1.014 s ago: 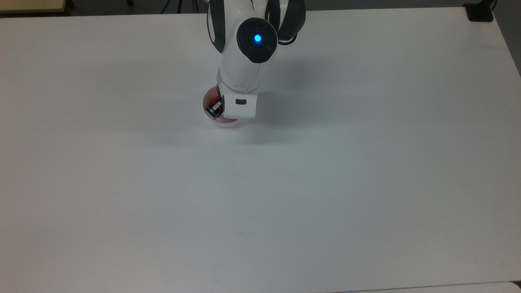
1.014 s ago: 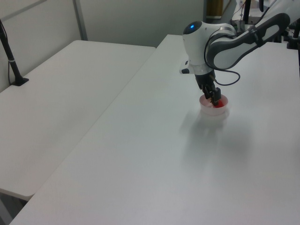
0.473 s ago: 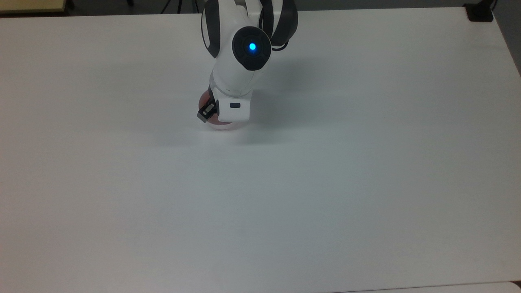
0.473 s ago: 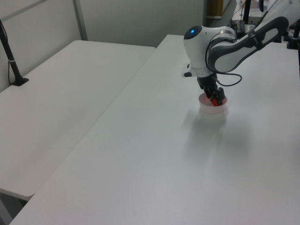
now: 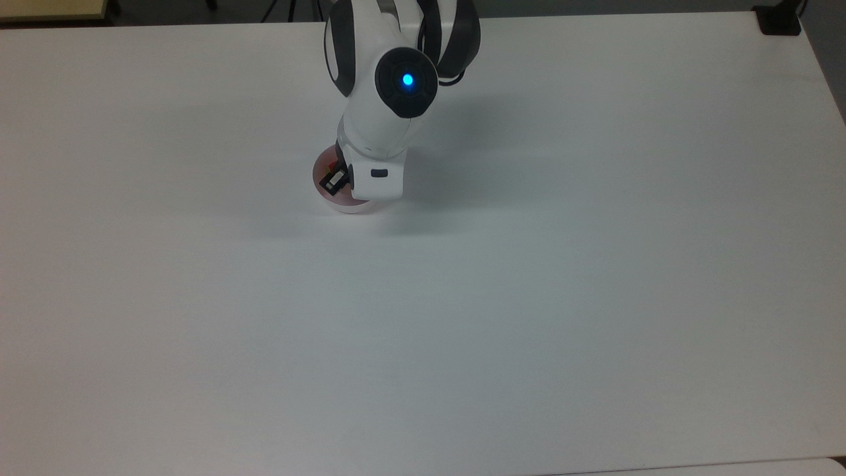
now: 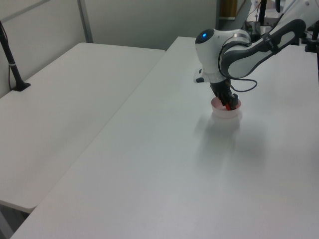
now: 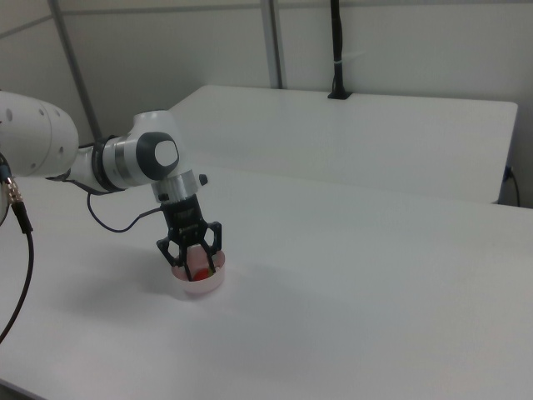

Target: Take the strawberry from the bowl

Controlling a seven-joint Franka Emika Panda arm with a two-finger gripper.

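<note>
Jaws: black fingers [image 7: 192,250] reach down inside the bowl, half open and closing around the strawberry between them.
Strawberry [image 7: 200,268]: red, low in the bowl, between the open fingertips, not yet held; also seen red in the left view [image 6: 229,106].
Bowl [image 7: 198,286]: pale pink, standing on the white worktop [image 5: 462,297], directly beneath the wrist [image 5: 375,182].

White tables before pale partition walls

A second white rectangular table [image 6: 75,99] is set beside the large white work table [image 6: 164,174]; a black post [image 7: 337,50] is clamped at its edge
</note>
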